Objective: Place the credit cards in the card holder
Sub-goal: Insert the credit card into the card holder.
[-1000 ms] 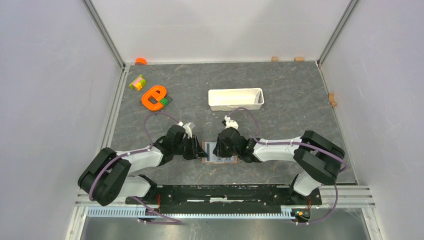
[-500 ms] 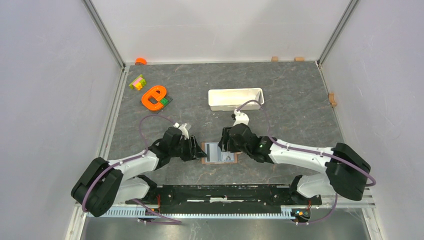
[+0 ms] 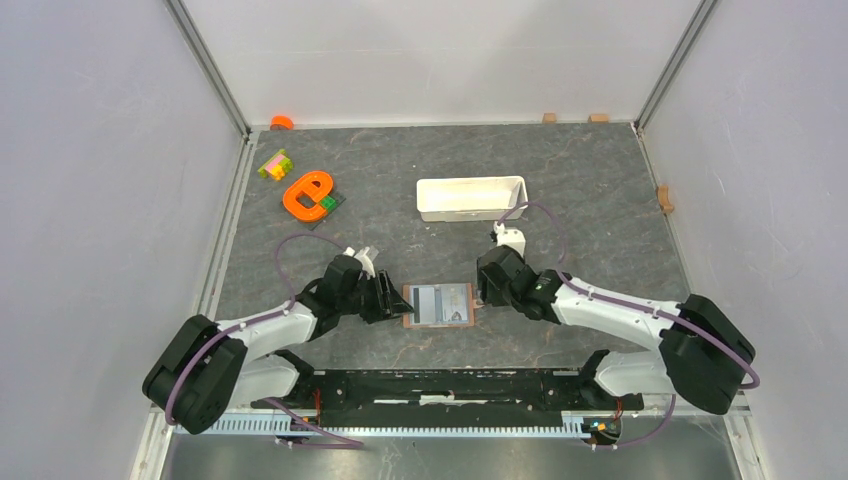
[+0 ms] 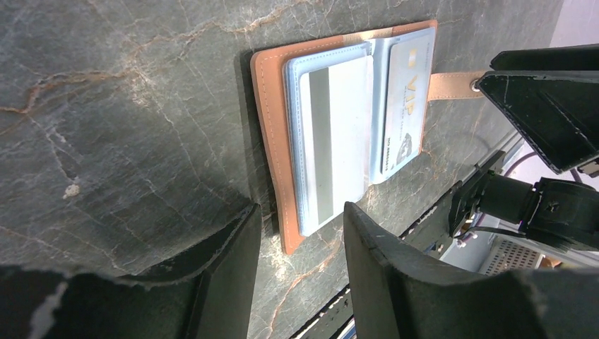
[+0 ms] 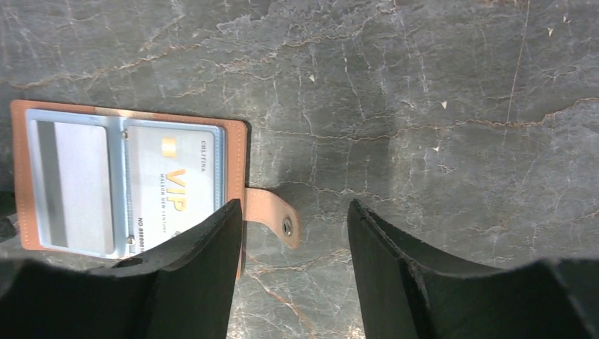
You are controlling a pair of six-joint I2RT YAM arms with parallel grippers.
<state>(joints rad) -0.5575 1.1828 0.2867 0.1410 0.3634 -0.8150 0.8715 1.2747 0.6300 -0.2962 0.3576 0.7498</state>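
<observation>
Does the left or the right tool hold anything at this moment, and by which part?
Nothing is held. The left tool and the right tool are open; the card holder lies flat and open between them.

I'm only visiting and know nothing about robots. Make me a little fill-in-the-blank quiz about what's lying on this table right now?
Between the left gripper and the right gripper, the open card holder has ___ cards in its sleeves.
Beside the striped card sits a card with gold letters spelling ___.
The holder's snap strap points toward the ___ gripper.
The long tray behind the holder is ___ in colour.
Missing words: two; VIP; right; white.
</observation>
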